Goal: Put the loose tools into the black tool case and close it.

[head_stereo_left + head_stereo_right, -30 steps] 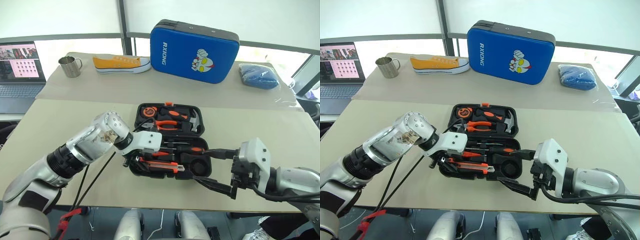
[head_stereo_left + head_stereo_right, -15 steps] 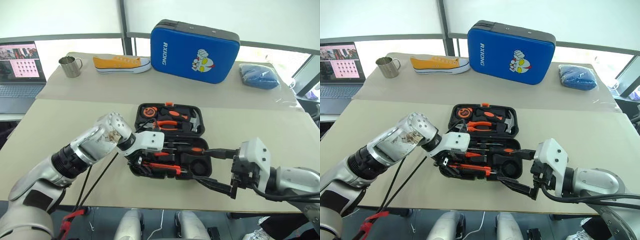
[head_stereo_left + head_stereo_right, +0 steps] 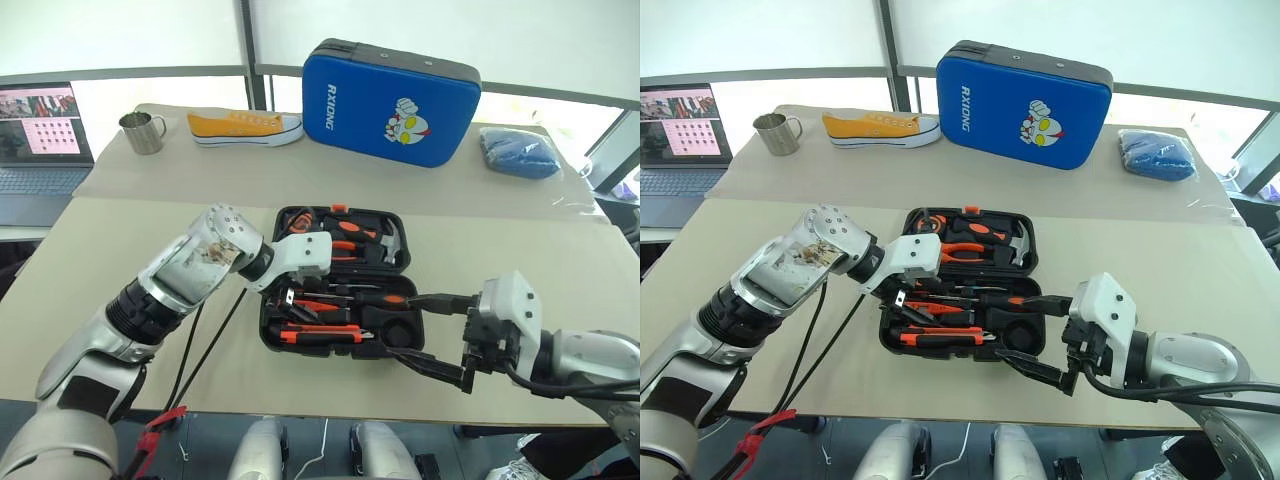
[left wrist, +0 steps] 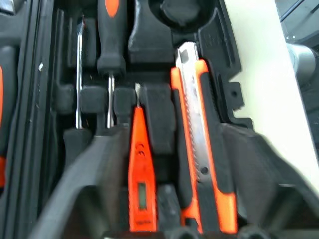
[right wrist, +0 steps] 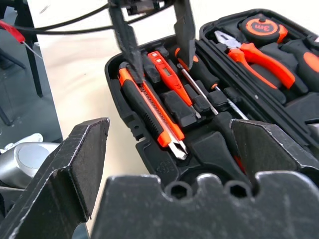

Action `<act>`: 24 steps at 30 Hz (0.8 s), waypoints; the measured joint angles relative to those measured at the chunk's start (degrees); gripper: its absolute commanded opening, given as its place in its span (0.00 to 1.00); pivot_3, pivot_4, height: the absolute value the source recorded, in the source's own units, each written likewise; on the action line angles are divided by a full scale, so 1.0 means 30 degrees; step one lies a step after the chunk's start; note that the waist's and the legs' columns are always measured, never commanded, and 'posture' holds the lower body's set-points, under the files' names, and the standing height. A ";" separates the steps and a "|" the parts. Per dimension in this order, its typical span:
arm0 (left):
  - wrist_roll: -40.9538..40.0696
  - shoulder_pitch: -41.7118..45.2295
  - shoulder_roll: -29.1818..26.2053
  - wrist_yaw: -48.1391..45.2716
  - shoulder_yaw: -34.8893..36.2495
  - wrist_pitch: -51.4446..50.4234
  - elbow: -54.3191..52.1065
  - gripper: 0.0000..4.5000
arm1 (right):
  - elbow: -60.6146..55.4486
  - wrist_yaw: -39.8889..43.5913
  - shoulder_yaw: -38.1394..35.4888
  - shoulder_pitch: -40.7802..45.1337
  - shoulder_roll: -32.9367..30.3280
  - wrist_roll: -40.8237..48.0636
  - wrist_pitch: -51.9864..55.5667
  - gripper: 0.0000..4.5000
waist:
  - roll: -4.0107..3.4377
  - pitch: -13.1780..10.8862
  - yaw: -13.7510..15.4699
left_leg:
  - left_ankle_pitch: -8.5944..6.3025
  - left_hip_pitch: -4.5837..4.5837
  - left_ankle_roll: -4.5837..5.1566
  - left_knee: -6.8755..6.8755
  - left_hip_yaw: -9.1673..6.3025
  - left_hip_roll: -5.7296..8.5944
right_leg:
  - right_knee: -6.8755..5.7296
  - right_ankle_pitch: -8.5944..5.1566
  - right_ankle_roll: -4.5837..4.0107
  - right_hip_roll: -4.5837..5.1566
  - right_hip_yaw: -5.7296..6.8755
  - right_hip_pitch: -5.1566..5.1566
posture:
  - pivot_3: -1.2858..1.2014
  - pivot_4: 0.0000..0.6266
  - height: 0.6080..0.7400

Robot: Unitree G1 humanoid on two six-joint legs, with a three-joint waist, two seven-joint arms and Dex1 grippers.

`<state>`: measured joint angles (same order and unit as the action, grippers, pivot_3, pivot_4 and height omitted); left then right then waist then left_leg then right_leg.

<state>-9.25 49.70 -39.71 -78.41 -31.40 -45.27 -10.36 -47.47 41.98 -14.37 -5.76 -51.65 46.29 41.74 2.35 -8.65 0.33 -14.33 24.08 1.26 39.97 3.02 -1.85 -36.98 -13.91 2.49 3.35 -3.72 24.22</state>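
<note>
The black tool case (image 3: 266, 336) lies open on the table. In its near half rest the black-and-orange utility knife (image 4: 199, 149), the slim orange tester screwdriver (image 4: 139, 164) and two screwdrivers (image 4: 110, 35). At the right end is a dark round recess (image 3: 400, 328); I cannot tell whether the tape roll sits in it. Hovering over the left end of that half, my left gripper (image 5: 162, 67) is open, its fingers astride the tester and knife without touching them. Low at the case's right front corner, my right gripper (image 3: 398, 325) stands wide open and holds nothing.
Pliers (image 3: 345, 245), a hammer (image 3: 390, 245) and a tape measure (image 3: 297, 222) fill the case's far half. Behind it stand a blue padded case (image 3: 390, 95), a yellow shoe (image 3: 243, 125), a metal mug (image 3: 142, 132), a laptop (image 3: 40, 135) and a blue bundle (image 3: 518, 150).
My left gripper has risen from the utility knife at the case's front row and shifted toward the middle of the case. The knife stays in its slot. The right arm has not moved.
</note>
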 measured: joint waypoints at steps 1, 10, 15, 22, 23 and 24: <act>-0.0024 -0.0137 0.0003 -0.0055 -0.0041 0.0049 -0.0001 0.35 | 0.0027 0.0032 0.0000 0.0000 0.0000 0.0001 0.0000 1.00 | 0.0000 0.0000 -0.0004 | 0.0000 -0.0001 0.0000 0.0001 0.0000 -0.0001 | -0.0001 0.0000 0.0000 0.0000 0.0000 -0.0002 | 0.52 0.24 0.99; 0.0054 -0.1173 -0.0443 -0.0974 -0.1041 0.1390 -0.0076 0.00 | 0.0065 0.0096 -0.0057 -0.0072 -0.0047 0.0016 0.0005 1.00 | 0.0001 0.0000 0.0092 | 0.0000 0.0002 0.0000 0.0008 0.0005 0.0003 | 0.0003 0.0000 0.0001 0.0006 -0.0001 -0.0007 | 0.52 0.24 0.99; 0.0324 -0.1180 -0.0793 -0.1408 -0.1168 0.1904 -0.0382 0.00 | -0.0104 -0.0016 -0.0096 -0.0359 -0.0047 0.0026 0.0010 1.00 | 0.0000 0.0000 0.0091 | 0.0000 0.0000 0.0000 0.0008 0.0004 0.0002 | 0.0004 0.0000 0.0002 0.0005 -0.0001 -0.0011 | 0.52 0.24 0.99; 0.1225 -0.1263 -0.0800 -0.1593 -0.1834 0.3127 -0.0379 0.00 | -0.0129 -0.0284 -0.0103 -0.0441 -0.0047 0.0029 0.0011 1.00 | 0.0000 0.0001 0.0092 | 0.0000 -0.0006 0.0000 0.0008 0.0005 0.0004 | 0.0003 0.0000 0.0002 0.0006 -0.0001 -0.0016 | 0.52 0.24 0.99; 0.1489 -0.1380 -0.0798 -0.1547 -0.1980 0.3413 -0.0378 0.00 | -0.0132 -0.0297 -0.0104 -0.0445 -0.0047 0.0030 0.0011 1.00 | -0.0001 0.0001 0.0092 | 0.0000 -0.0006 0.0000 0.0007 0.0005 0.0003 | 0.0003 0.0000 0.0002 0.0005 -0.0002 -0.0015 | 0.52 0.24 0.99; 0.1667 -0.1447 -0.0782 -0.1481 -0.2035 0.3705 -0.0385 0.00 | -0.0133 -0.0306 -0.0111 -0.0467 -0.0047 0.0030 0.0011 1.00 | -0.0001 0.0002 0.0095 | 0.0000 -0.0013 0.0000 0.0006 0.0005 0.0002 | 0.0003 0.0000 0.0002 0.0005 -0.0002 -0.0020 | 0.52 0.24 0.99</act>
<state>-4.25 45.36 -42.05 -82.85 -37.51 -34.16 -11.52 -47.87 41.07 -14.71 -7.16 -51.79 46.38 41.78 2.35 -8.64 0.62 -14.33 24.04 1.26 39.99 3.03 -1.84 -36.97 -13.91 2.49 3.36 -3.73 24.16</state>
